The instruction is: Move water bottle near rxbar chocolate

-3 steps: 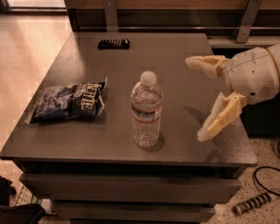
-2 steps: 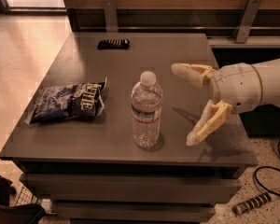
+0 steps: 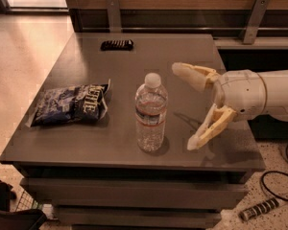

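The water bottle (image 3: 151, 113) stands upright near the front middle of the dark table (image 3: 149, 56); it is clear with a white cap and a reddish label stripe. The rxbar chocolate (image 3: 117, 44) lies flat at the table's far side, a small dark wrapper. My gripper (image 3: 183, 107) comes in from the right at bottle height, open, with its two cream fingers (image 3: 194, 75) spread wide. Its fingertips are just right of the bottle and do not touch it.
A crinkled blue-and-white chip bag (image 3: 71, 105) lies on the table's left part. A wooden wall panel with metal brackets (image 3: 252, 18) runs behind the table. A cable (image 3: 278, 186) and a ribbed object (image 3: 258, 209) lie on the floor at the right.
My gripper has moved left across the table toward the water bottle, staying open. The bottle, bar and chip bag have not moved.
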Robot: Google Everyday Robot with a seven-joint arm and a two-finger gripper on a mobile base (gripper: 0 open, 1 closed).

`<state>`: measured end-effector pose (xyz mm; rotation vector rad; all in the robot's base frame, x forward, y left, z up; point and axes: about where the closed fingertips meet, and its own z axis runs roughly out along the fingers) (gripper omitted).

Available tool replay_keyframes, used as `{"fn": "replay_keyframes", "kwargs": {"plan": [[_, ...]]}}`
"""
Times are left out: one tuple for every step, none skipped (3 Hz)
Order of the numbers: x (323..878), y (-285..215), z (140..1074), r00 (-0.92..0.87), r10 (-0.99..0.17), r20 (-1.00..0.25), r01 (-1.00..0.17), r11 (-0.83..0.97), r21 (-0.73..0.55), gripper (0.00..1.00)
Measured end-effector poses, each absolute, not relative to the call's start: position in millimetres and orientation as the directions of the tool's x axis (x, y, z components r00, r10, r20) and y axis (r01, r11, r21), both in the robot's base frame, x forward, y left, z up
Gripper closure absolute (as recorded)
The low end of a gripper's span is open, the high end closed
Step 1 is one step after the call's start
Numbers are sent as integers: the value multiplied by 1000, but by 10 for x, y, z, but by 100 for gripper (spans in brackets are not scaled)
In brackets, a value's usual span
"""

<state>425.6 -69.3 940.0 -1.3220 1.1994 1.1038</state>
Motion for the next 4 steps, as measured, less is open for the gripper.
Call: {"fn": "replay_keyframes", "kwargs": {"plan": [[4258, -533, 9316, 84, -91, -992, -996, -11, -83, 0], [4214, -288, 9260, 89, -85, -992, -996, 2, -89, 1], [4187, -145, 9254, 102, -82, -991, -995, 2, -102, 30], [4180, -135, 9263, 103, -83, -991, -995, -2, -103, 53]]}}
